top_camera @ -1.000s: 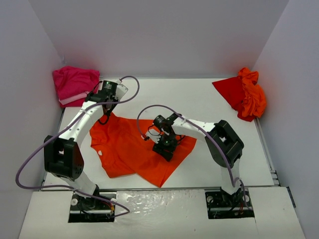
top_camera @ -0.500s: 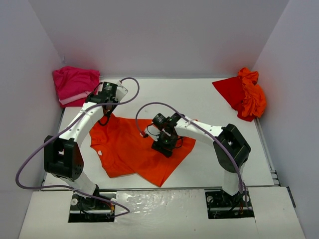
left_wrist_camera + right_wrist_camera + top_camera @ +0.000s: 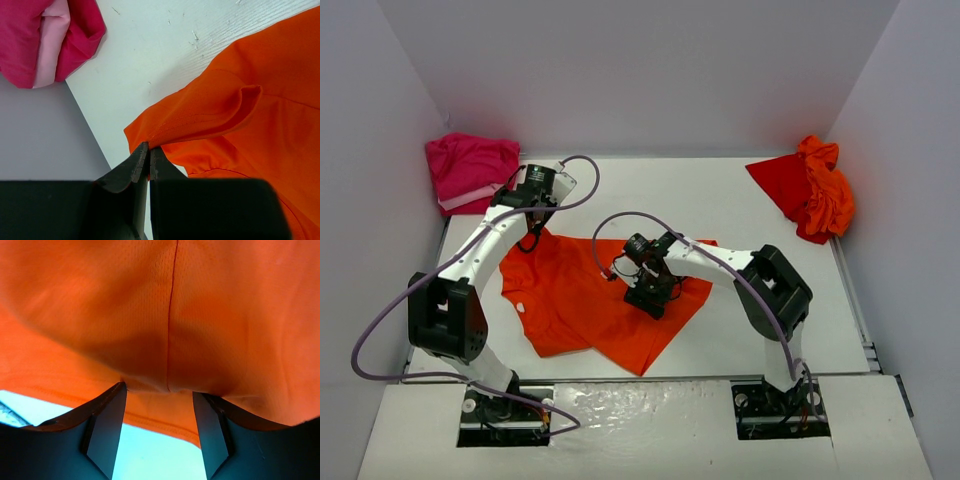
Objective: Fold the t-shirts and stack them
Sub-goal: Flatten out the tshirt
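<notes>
An orange t-shirt [image 3: 582, 300] lies spread out mid-table. My left gripper [image 3: 532, 236] is shut on its far left corner; the left wrist view shows the jaws [image 3: 148, 148] pinching the edge of the orange cloth [image 3: 250, 120]. My right gripper [image 3: 653, 293] is over the shirt's right side. In the right wrist view its fingers [image 3: 107, 422] stand apart, tips against the orange cloth [image 3: 170, 315], the hem and seam between them, gripper [image 3: 160, 390] open. A pink t-shirt [image 3: 470, 168] [image 3: 30, 35] lies bunched at the back left. Red and orange t-shirts [image 3: 812, 190] are heaped at the back right.
White walls close in the table [image 3: 740, 200] on the left, back and right. The left table edge [image 3: 87, 125] runs just beside my left gripper. The arm bases stand at the near edge, with purple cables looping above the arms.
The right gripper has shifted slightly left on the orange shirt, and that arm's elbow has swung a little. The left arm and its grip are unchanged.
</notes>
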`<act>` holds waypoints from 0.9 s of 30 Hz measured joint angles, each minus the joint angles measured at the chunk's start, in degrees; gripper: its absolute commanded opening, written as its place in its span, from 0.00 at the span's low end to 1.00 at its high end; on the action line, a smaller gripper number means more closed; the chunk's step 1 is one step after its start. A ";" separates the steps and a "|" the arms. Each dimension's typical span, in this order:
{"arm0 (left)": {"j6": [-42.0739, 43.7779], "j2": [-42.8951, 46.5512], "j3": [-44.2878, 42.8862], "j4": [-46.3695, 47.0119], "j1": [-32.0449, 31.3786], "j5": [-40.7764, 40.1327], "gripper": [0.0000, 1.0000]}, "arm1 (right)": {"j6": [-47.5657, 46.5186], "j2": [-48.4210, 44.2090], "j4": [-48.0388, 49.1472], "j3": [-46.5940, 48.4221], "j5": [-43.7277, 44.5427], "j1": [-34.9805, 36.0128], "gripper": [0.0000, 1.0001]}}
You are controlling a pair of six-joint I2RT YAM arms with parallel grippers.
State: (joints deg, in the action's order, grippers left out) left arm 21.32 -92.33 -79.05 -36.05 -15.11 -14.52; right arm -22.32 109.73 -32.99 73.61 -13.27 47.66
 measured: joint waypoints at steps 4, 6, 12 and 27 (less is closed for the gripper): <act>0.27 0.00 0.00 0.00 0.00 -0.18 0.00 | 0.27 0.94 0.44 0.57 0.71 0.43 0.46; 0.35 0.00 0.02 -0.01 0.00 -0.18 0.00 | 0.35 1.21 0.49 0.77 1.23 0.44 0.36; 0.52 0.00 0.39 0.29 0.00 -0.27 0.00 | 0.50 1.74 1.11 1.15 2.25 0.45 0.00; 0.76 0.00 1.35 0.48 0.00 -0.78 0.00 | 1.26 1.75 1.11 1.15 3.61 1.11 0.26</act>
State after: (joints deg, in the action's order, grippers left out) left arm 22.09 -92.33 -77.69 -35.57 -15.11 -15.30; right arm -21.06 111.48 -31.88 74.76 -9.66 48.77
